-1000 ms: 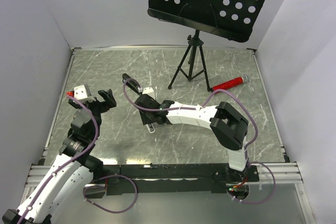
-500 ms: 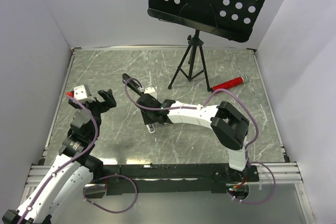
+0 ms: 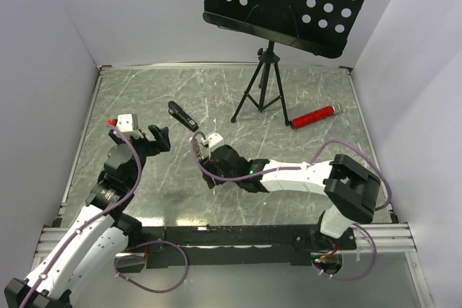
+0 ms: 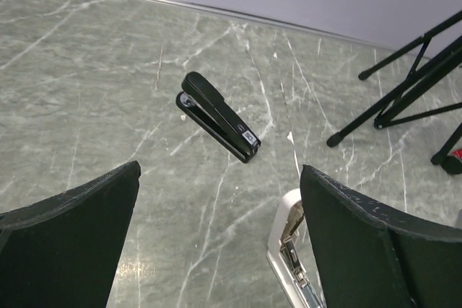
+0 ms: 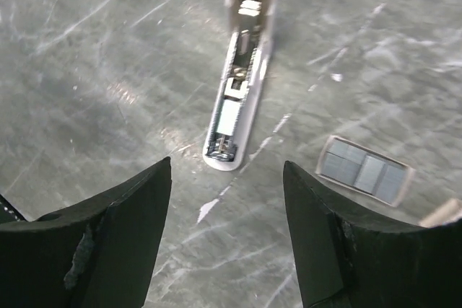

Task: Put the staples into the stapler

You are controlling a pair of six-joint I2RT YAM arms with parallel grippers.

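Note:
A white stapler [image 5: 238, 99] lies opened on the table, its metal channel facing up, with a pale silvery strip, the staples [image 5: 229, 117], resting inside it. My right gripper [image 5: 227, 164] hovers open just short of the stapler's near end, nothing between its fingers. In the top view the right gripper [image 3: 207, 158] covers most of the white stapler [image 3: 209, 181]. My left gripper [image 4: 220, 171] is open and empty, left of the white stapler [image 4: 289, 257]. In the top view the left gripper [image 3: 160, 137] sits apart from the stapler.
A tan-and-white box [image 5: 364, 171] holding grey staple strips lies right of the white stapler. A shut black stapler [image 3: 182, 115] lies farther back. A music stand's tripod [image 3: 263, 95] and a red cylinder [image 3: 314, 115] stand at the back right.
My right gripper has opened wider and drawn back toward the near edge, its elbow swinging right. The left gripper has shifted slightly right.

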